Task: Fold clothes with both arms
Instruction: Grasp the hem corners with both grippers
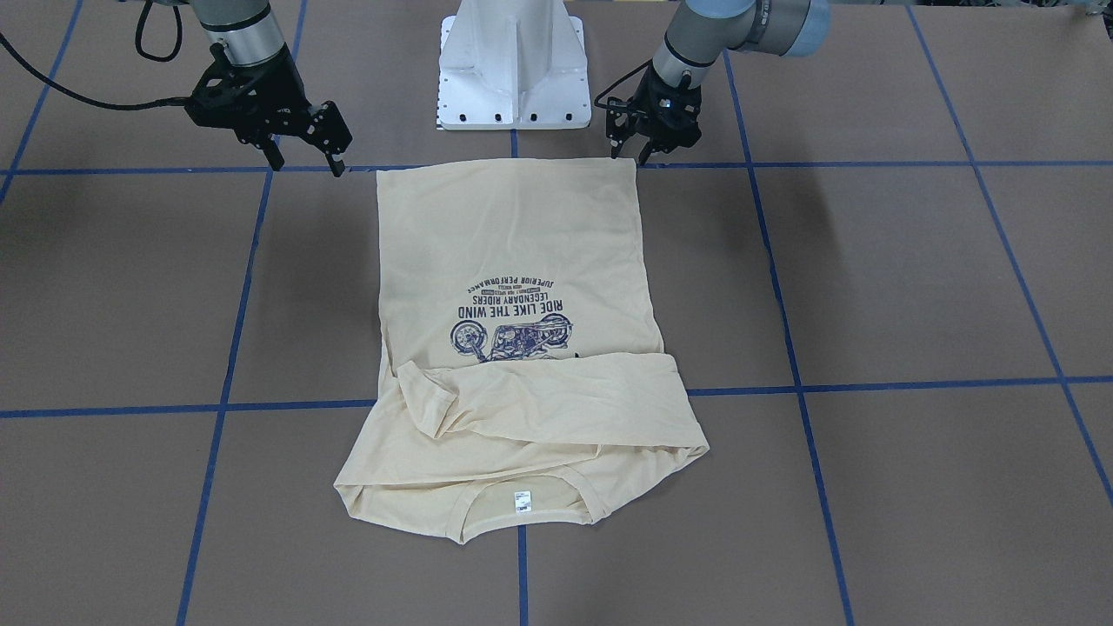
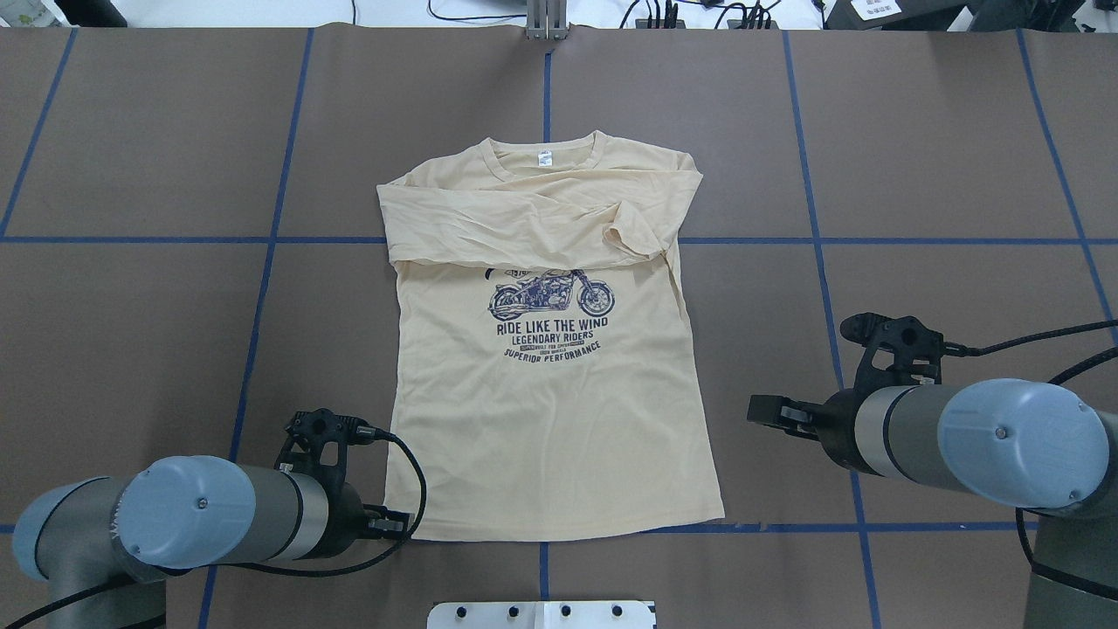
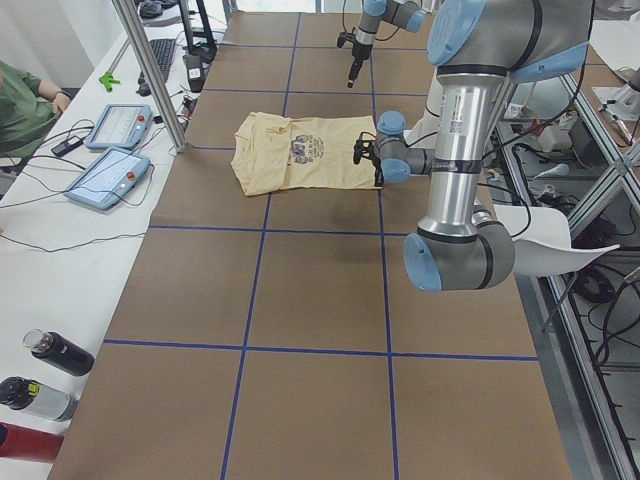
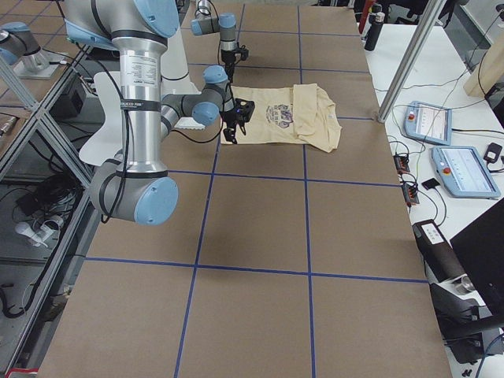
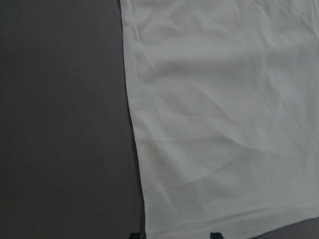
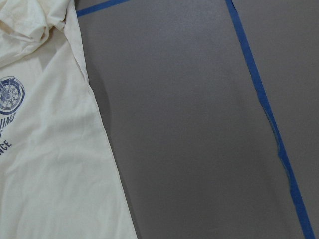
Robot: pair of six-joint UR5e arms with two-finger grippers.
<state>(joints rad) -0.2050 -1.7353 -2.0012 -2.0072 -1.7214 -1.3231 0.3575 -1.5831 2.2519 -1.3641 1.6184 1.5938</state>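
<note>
T-shirt (image 2: pixel 541 419), pale cream-yellow, lies flat on the brown surface (image 2: pixel 131 349). It sits about midway between the surface's left and right edges, with the hem toward the robot-side edge and the collar toward the far edge. The printed side faces up, showing a navy motorcycle print (image 2: pixel 550 297) with "RIDE LIKE THE WIND" beneath it. Both long sleeves (image 2: pixel 533 223) are folded in across the chest as a rumpled band that covers the top of the print. A small white neck label (image 2: pixel 544 158) shows inside the collar.

At the hem's left corner, the left end effector (image 1: pixel 630 157) is low with its fingers spread and nothing pinched between them. In the left wrist view one fingertip (image 5: pixel 133 236) shows over bare surface just outside the shirt's side edge, and the other is over the fabric close to the hem. Whether the tips actually touch the cloth is hard to tell from these views.

Behind the middle of the hem, at the robot-side edge, stands the white pedestal base (image 1: pixel 513 69). Blue tape lines (image 2: pixel 262 306) mark the surface in a grid, and one of them runs right along the hem.

Off the shirt's right side, the right end effector (image 1: pixel 306 165) hangs over bare surface, fingers spread wide and holding nothing, clear of the fabric. Its wrist view takes in the shirt's right side edge, part of the print and two strips of tape.
</note>
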